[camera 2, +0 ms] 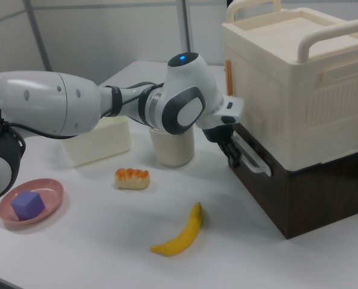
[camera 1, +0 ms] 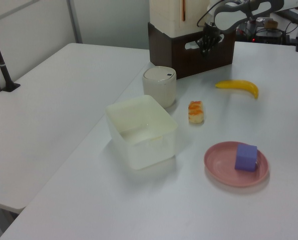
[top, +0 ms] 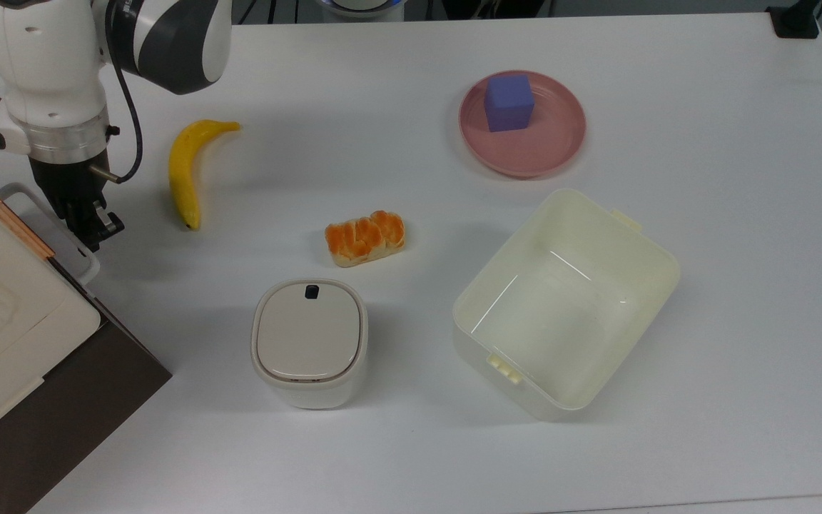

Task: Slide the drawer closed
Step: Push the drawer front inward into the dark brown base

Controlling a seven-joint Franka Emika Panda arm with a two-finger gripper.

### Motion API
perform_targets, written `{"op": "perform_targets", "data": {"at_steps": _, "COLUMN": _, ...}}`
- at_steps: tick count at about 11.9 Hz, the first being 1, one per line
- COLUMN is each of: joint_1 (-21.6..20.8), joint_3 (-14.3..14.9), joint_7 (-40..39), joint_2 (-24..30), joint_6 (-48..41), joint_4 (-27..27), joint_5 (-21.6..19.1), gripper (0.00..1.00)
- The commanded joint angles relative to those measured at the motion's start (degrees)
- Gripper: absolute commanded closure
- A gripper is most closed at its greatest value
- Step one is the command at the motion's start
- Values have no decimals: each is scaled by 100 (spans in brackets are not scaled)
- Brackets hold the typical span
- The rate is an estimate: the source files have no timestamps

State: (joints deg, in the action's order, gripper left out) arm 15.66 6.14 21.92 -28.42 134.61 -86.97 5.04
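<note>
The drawer (camera 2: pixel 269 180) sits pushed into the dark brown cabinet (camera 2: pixel 311 192) under the cream case (camera 2: pixel 293 90), its front about flush. Its white loop handle (camera 2: pixel 251 155) runs lengthwise along the front and juts toward the banana (top: pixel 186 171) — toward the top view's right. The gripper (top: pixel 90 221) is at that handle, fingers closed beside its bar. Beyond lie the orange segments (top: pixel 364 238), lidded box (top: pixel 310 341) and cream bin (top: pixel 568 300)

Even, bright overhead lighting is recorded; soft shadows are cast on the white bench (top: pixel 703 400); mild glare inside the cream bin (top: pixel 557 275).
</note>
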Motion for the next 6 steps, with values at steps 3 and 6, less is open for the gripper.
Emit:
{"op": "perform_targets", "data": {"at_steps": 3, "joint_1": -2, "joint_3": 28, "joint_7": 40, "joint_2": -163, "joint_6": 83, "joint_4": 260, "joint_5": 190, "gripper": 100}}
{"op": "perform_targets", "data": {"at_steps": 6, "joint_1": -63, "joint_3": -42, "joint_7": -82, "joint_2": -94, "joint_6": -5, "joint_4": 190, "joint_5": 435, "gripper": 100}}
